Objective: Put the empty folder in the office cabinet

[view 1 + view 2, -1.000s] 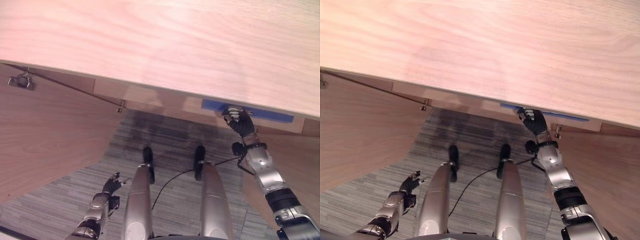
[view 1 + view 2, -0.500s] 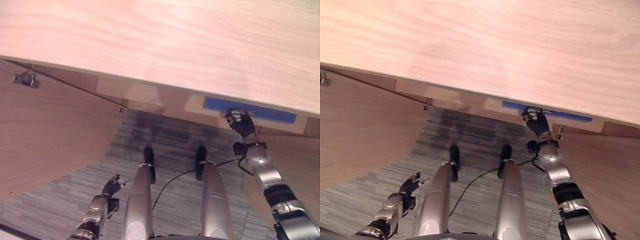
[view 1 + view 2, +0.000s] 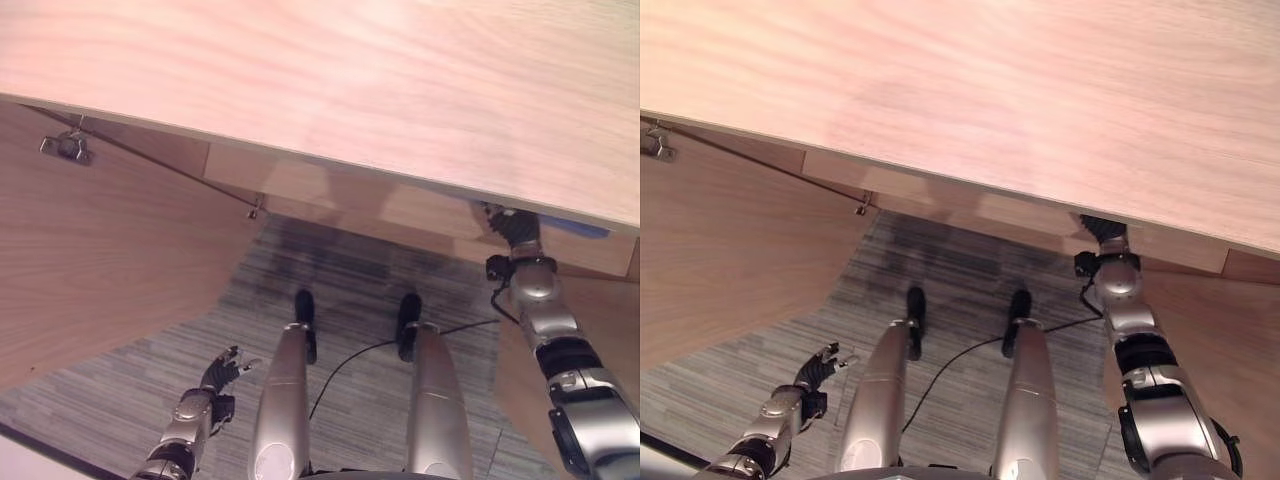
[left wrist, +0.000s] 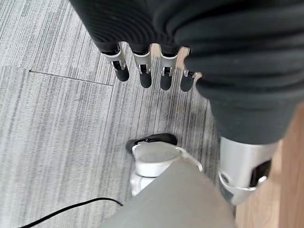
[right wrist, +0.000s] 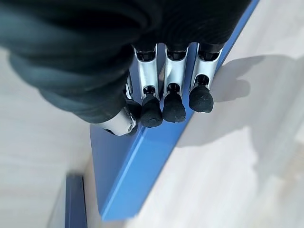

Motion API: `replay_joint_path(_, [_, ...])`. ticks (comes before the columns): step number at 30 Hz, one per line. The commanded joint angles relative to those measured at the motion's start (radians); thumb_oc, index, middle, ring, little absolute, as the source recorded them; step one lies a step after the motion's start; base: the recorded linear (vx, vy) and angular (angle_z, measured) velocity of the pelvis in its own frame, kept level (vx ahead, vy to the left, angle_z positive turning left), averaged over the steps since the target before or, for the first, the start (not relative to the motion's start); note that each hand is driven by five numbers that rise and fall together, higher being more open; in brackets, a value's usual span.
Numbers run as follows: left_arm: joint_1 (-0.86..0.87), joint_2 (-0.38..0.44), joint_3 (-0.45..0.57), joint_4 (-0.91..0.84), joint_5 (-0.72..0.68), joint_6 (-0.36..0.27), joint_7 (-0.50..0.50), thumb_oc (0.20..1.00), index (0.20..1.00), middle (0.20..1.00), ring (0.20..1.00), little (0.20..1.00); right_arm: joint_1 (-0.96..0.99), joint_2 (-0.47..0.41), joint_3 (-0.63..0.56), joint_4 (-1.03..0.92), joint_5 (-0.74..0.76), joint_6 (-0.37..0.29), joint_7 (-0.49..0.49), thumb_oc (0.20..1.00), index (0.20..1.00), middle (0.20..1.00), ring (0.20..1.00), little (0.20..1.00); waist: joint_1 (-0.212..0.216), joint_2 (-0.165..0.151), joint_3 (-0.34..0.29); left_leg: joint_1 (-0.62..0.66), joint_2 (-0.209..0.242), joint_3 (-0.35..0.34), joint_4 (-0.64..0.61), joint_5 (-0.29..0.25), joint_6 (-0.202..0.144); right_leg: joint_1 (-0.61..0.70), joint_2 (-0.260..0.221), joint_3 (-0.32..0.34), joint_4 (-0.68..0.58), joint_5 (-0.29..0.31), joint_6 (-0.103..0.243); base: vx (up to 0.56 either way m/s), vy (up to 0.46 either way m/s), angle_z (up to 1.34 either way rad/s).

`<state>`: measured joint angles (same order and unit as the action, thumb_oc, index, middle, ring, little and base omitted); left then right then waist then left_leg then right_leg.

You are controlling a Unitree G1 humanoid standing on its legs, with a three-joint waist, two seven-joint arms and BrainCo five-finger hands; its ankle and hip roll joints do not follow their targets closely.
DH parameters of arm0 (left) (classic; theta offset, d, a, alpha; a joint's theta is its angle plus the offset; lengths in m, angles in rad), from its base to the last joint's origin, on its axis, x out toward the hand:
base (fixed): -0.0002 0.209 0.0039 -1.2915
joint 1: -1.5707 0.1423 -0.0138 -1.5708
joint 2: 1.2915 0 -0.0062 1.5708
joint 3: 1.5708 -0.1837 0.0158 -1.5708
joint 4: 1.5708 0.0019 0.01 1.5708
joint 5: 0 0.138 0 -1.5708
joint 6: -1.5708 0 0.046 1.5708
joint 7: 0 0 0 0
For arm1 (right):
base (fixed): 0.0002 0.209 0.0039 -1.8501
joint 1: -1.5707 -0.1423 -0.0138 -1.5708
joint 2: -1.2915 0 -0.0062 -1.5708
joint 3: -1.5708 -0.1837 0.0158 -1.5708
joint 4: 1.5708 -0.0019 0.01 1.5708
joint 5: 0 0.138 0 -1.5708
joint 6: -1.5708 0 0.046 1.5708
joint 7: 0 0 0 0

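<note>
Right wrist view: right hand curled on blue folder, inside cabinet under its top panel. Placement nearly done; release left. Left hand relaxed, empty, above carpet.

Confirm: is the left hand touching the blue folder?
No: the left hand hangs over grey carpet with straight fingers, while the blue folder is at the right hand, by its fingertips.
</note>
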<state>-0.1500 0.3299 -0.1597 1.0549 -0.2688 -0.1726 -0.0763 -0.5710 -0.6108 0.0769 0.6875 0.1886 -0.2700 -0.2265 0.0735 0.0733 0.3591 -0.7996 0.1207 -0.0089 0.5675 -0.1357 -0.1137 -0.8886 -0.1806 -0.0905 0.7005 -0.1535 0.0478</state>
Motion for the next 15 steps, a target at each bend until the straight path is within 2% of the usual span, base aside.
replay_joint_path(1, [0.08,0.055,-0.038,0.001,-0.019,-0.012,-0.006,1.0,1.0,1.0,1.0,1.0,0.0,-0.073,-0.028,-0.018,0.06,-0.041,-0.034,0.2,0.2,0.2,0.2,0.2,0.001,0.036,-0.06,-0.022,-0.038,-0.031,-0.051,0.031,0.053,0.073,0.025,-0.002,-0.018,-0.09,0.05,0.0,0.0,0.0])
replay_joint_path(4, [0.085,0.08,-0.056,-0.008,-0.023,-0.013,-0.018,1.0,1.0,1.0,1.0,1.0,-0.116,-0.15,-0.009,0.062,0.089,-0.041,-0.045,0.2,0.2,0.2,0.2,0.2,0.016,0.04,-0.06,-0.028,-0.04,-0.032,-0.043,0.029,0.053,0.07,0.022,-0.004,-0.006,-0.095,0.051,0.04,-0.012,0.03])
replay_joint_path(5, [0.088,0.09,-0.065,-0.01,-0.021,-0.014,-0.021,1.0,1.0,1.0,1.0,1.0,-0.16,-0.178,0.012,0.091,0.096,-0.038,-0.042,0.2,0.2,0.2,0.2,0.2,0.018,0.038,-0.067,-0.02,-0.042,-0.034,-0.027,-0.01,0.049,0.077,0.021,0.002,0.011,-0.133,0.056,0.01,-0.001,0.04])
replay_joint_path(6, [0.087,0.09,-0.064,-0.011,-0.021,-0.015,-0.021,1.0,1.0,1.0,1.0,1.0,-0.165,-0.179,0.014,0.093,0.098,-0.039,-0.041,0.2,0.2,0.2,0.2,0.2,0.019,0.041,-0.061,-0.028,-0.04,-0.032,-0.04,0.028,0.053,0.068,0.021,-0.005,-0.003,-0.097,0.05,0.0,-0.002,0.04])
replay_joint_path(8, [0.089,0.1,-0.074,-0.011,-0.025,-0.015,-0.026,1.0,1.0,1.0,1.0,1.0,-0.218,-0.213,0.038,0.122,0.107,-0.037,-0.04,0.2,0.2,0.2,0.2,0.2,0.025,0.04,-0.065,-0.031,-0.039,-0.033,-0.035,0.026,0.052,0.066,0.019,-0.004,-0.002,-0.096,0.051,0.0,-0.002,0.04])
replay_joint_path(9, [0.091,0.102,-0.078,-0.011,-0.028,-0.015,-0.028,1.0,1.0,1.0,1.0,1.0,-0.237,-0.222,0.052,0.131,0.11,-0.036,-0.039,0.2,0.2,0.2,0.2,0.2,0.025,0.038,-0.071,-0.023,-0.04,-0.036,-0.021,-0.012,0.048,0.074,0.02,0.004,0.012,-0.133,0.057,0.0,0.0,0.0])
replay_joint_path(10, [0.088,0.104,-0.08,-0.012,-0.029,-0.016,-0.028,1.0,1.0,1.0,1.0,1.0,-0.268,-0.238,0.07,0.149,0.114,-0.036,-0.036,0.2,0.2,0.2,0.2,0.2,0.028,0.041,-0.066,-0.032,-0.039,-0.033,-0.033,0.026,0.051,0.065,0.02,-0.003,0.0,-0.097,0.051,0.0,0.0,0.0])
replay_joint_path(11, [0.088,0.11,-0.084,-0.012,-0.029,-0.017,-0.029,1.0,1.0,1.0,1.0,1.0,-0.295,-0.251,0.088,0.169,0.119,-0.034,-0.034,0.2,0.2,0.2,0.2,0.2,0.03,0.041,-0.067,-0.031,-0.038,-0.035,-0.034,0.027,0.05,0.065,0.02,-0.003,0.0,-0.097,0.051,0.0,0.0,0.0])
replay_joint_path(12, [0.09,0.116,-0.093,-0.012,-0.034,-0.017,-0.031,1.0,1.0,1.0,1.0,1.0,-0.333,-0.27,0.11,0.192,0.134,-0.029,-0.029,0.2,0.2,0.2,0.2,0.2,0.031,0.036,-0.075,-0.024,-0.039,-0.037,-0.017,-0.011,0.045,0.072,0.02,0.004,0.017,-0.133,0.057,0.1,-0.022,0.01])
replay_joint_path(13, [0.09,0.12,-0.098,-0.014,-0.038,-0.017,-0.034,1.0,1.0,1.0,1.0,1.0,-0.354,-0.28,0.118,0.213,0.145,-0.028,-0.027,0.2,0.2,0.2,0.2,0.2,0.032,0.036,-0.075,-0.025,-0.039,-0.037,-0.016,-0.011,0.044,0.072,0.019,0.003,0.016,-0.134,0.057,0.0,0.0,0.05])
replay_joint_path(14, [0.089,0.123,-0.099,-0.016,-0.042,-0.019,-0.034,1.0,1.0,1.0,1.0,1.0,-0.378,-0.29,0.133,0.229,0.154,-0.027,-0.023,0.2,0.2,0.2,0.2,0.2,0.034,0.039,-0.071,-0.034,-0.037,-0.034,-0.03,0.028,0.048,0.064,0.019,-0.005,0.001,-0.097,0.051,0.0,0.0,0.05])
replay_joint_path(15, [0.09,0.123,-0.099,-0.015,-0.042,-0.018,-0.034,1.0,1.0,1.0,1.0,1.0,-0.378,-0.289,0.134,0.23,0.154,-0.027,-0.022,0.2,0.2,0.2,0.2,0.2,0.032,0.037,-0.075,-0.026,-0.039,-0.037,-0.015,-0.011,0.044,0.072,0.019,0.002,0.016,-0.134,0.057,0.0,-0.001,0.05])
